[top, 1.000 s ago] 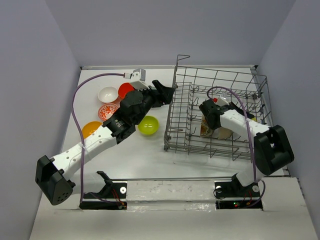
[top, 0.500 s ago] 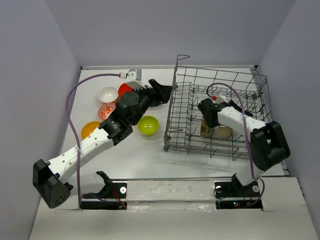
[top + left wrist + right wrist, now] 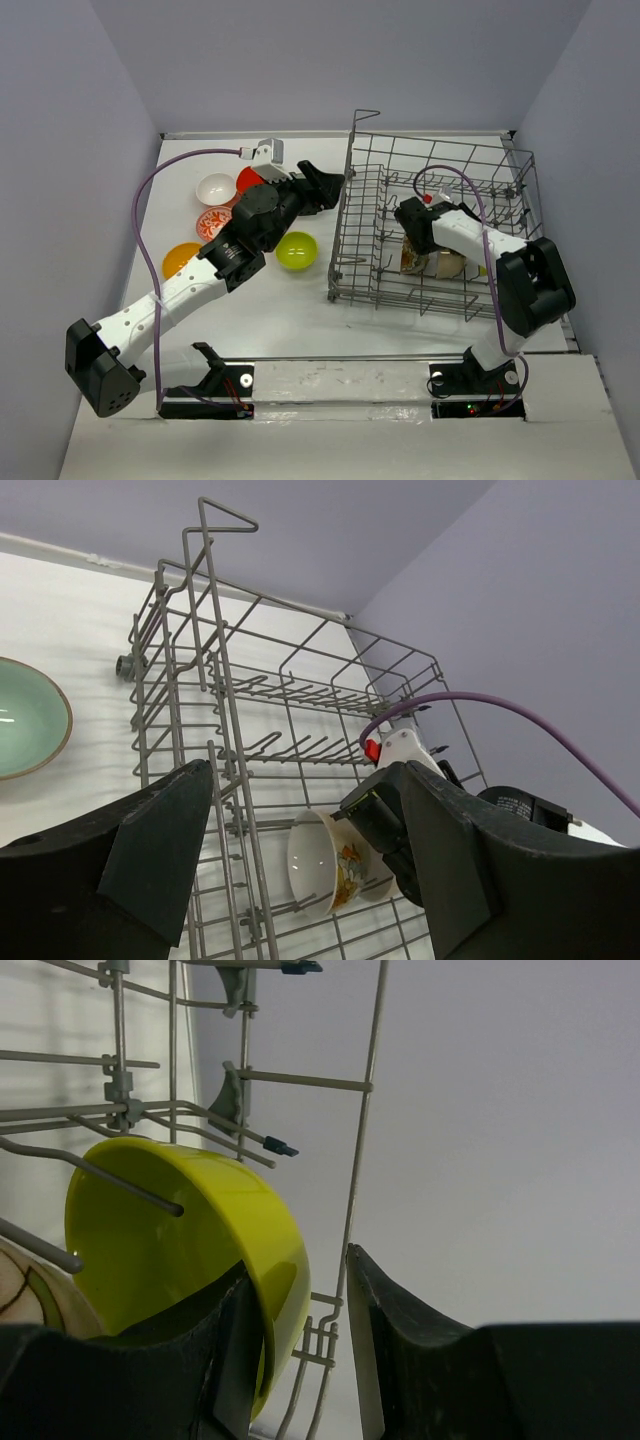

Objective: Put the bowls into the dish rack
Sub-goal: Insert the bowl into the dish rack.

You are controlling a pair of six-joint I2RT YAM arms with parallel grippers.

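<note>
Most glossy round bowls (image 3: 297, 250) lie outside the grey wire dish rack (image 3: 350, 230); at least two sit inside. Left gripper (image 3: 300, 860) gapes empty; my right gripper (image 3: 298, 1300) straddles one rim, unclamped.

We see the dish rack (image 3: 440, 150) on the right half of the worktop (image 3: 260, 310), with six loose bowls (image 3: 214, 223) grouped on the left half. Our left hand (image 3: 340, 183) hangs between them, just beside the rack's left wall. Inside the rack, the racked bowls (image 3: 150, 1230) stand on edge side by side, with our right hand (image 3: 300, 1265) at the rim of one.
</note>
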